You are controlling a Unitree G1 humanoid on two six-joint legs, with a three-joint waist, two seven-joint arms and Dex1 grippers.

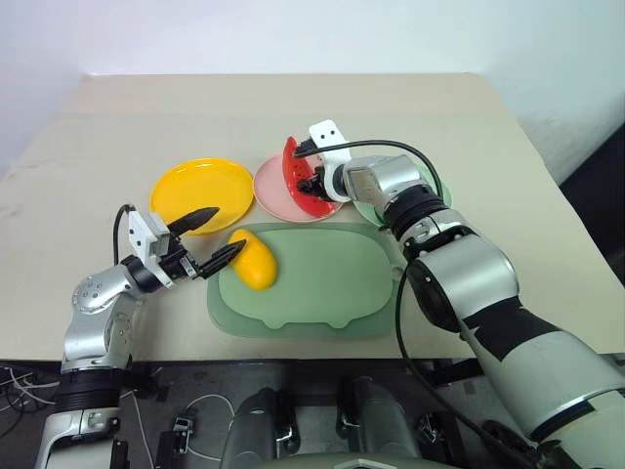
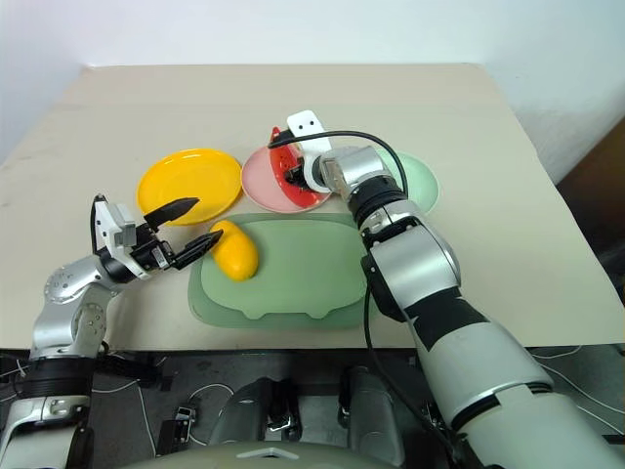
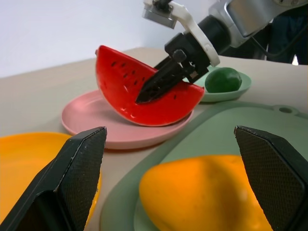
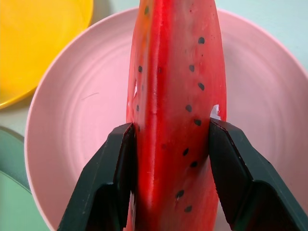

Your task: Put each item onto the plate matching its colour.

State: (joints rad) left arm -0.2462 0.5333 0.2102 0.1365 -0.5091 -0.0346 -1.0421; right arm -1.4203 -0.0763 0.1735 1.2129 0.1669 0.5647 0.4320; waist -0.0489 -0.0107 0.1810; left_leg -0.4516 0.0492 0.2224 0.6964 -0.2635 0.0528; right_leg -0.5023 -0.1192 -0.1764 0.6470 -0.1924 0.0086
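Right wrist view: gripper [image 4: 171, 183] clamps watermelon [image 4: 175, 96] over pink plate [image 4: 77, 120].

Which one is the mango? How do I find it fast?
Look at the big pale green mat at the table's near edge. The mango lies on its left end, just past the left gripper's open fingers: the only yellow oval fruit.

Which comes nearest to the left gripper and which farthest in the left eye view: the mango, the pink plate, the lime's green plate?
From the left gripper:
1. Mango, right beside its fingertips, on the mat.
2. Pink plate, farther back, under the watermelon wedge.
3. Green plate, farthest right, behind the right arm.
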